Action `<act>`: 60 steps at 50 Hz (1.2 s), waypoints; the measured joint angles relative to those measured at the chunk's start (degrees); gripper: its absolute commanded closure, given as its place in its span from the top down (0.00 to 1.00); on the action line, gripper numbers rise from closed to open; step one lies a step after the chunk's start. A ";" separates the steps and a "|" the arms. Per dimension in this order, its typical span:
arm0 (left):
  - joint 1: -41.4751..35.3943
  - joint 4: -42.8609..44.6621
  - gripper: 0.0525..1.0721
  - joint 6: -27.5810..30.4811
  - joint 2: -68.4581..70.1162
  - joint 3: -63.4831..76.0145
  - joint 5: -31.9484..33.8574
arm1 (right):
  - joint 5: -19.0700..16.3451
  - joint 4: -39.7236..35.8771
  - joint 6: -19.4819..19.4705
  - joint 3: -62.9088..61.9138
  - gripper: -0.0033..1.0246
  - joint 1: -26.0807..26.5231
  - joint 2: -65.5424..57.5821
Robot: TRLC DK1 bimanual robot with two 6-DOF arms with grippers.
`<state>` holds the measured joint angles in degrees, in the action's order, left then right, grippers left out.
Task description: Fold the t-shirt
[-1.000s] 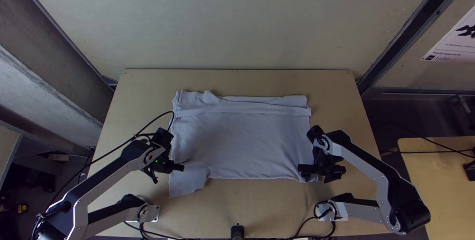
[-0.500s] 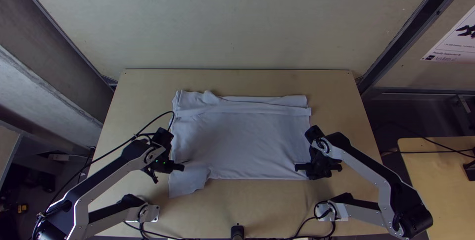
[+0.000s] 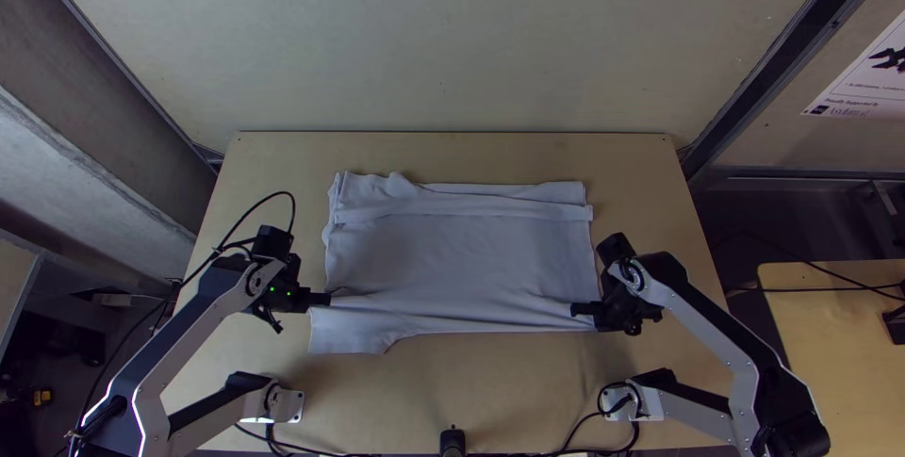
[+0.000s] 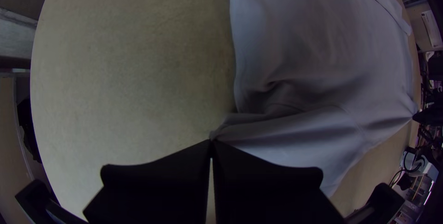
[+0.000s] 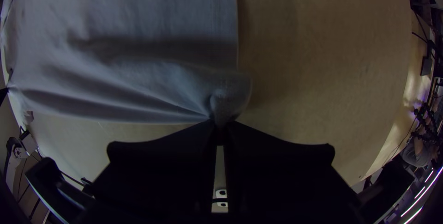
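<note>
On a light wooden table (image 3: 452, 157), a pale grey-white t-shirt (image 3: 462, 254) lies spread in a broad, roughly rectangular shape between two robotic arms, its near side gripped at both ends. The left gripper (image 3: 328, 299) holds the garment at its left side, just above a flap (image 3: 351, 335) that juts toward the table's near edge. In the left wrist view, the two flat black fingers (image 4: 161, 178) of the left gripper (image 4: 212, 142) close together at the tips on a gathered pinch of fabric, with folds fanning out from it. Opposite, the right gripper (image 3: 573, 309) grips the near right corner; in the right wrist view, its wide black fingers (image 5: 161, 159) meet on bunched cloth, and a rounded bit of fabric bulges beside the tips. Long creases stretch across the shirt between the two pinches, drawing the near edge nearly straight. Toward the far side, a raised band (image 3: 471, 204) runs across the shirt, with rumpled cloth at its left end. A black cable (image 3: 267, 199) arches above the left arm (image 3: 193, 330).
</note>
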<state>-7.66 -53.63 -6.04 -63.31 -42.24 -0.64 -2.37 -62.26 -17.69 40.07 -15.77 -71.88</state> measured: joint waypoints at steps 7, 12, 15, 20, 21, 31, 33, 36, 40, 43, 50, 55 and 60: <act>1.05 -0.07 0.03 1.01 0.44 -0.57 0.15 | 0.20 0.04 0.20 1.97 0.03 0.11 0.00; 1.03 -0.24 0.03 1.20 0.44 -1.75 0.17 | 0.52 0.04 0.20 4.28 0.03 0.17 0.00; 1.03 -0.24 0.03 1.20 0.42 -2.82 0.17 | 0.98 0.04 0.20 5.77 0.03 0.35 -0.04; 1.03 -0.26 0.03 1.20 -0.28 -5.44 0.17 | 1.49 0.04 0.20 8.02 0.03 0.94 -0.72; 1.03 -0.26 0.03 1.20 -0.57 -6.03 0.17 | 1.66 0.04 0.22 8.46 0.03 0.96 -0.96; 1.03 -0.24 0.03 1.57 -4.59 -11.80 0.15 | 2.71 0.04 0.63 13.03 0.03 2.01 -4.33; 1.03 -0.24 0.03 1.64 -5.55 -13.00 0.15 | 3.02 0.04 0.87 14.21 0.03 2.10 -4.98; 1.03 -0.22 0.03 1.84 -7.15 -15.15 0.15 | 3.26 0.04 1.29 16.04 0.03 2.32 -6.14; 1.03 -0.24 0.03 2.05 -9.38 -18.05 0.13 | 3.72 0.04 1.73 18.91 0.03 2.75 -7.76; 1.03 -0.22 0.03 2.10 -10.97 -20.22 0.13 | 3.91 0.04 1.90 20.90 0.03 3.21 -9.18; 1.03 -0.20 0.03 2.84 -15.13 -25.46 -0.02 | 4.09 0.11 2.14 25.68 0.03 4.28 -13.35; 1.03 -0.22 0.03 3.30 -18.34 -29.14 -0.04 | 4.09 0.48 2.78 28.76 0.03 4.92 -16.52; 1.03 -0.22 0.03 3.74 -22.18 -33.24 -0.31 | 4.11 0.57 3.21 32.35 0.03 5.20 -19.74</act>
<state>-6.63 -53.84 -2.31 -85.49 -75.48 -0.95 1.74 -61.69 -14.48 72.42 -10.57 -91.61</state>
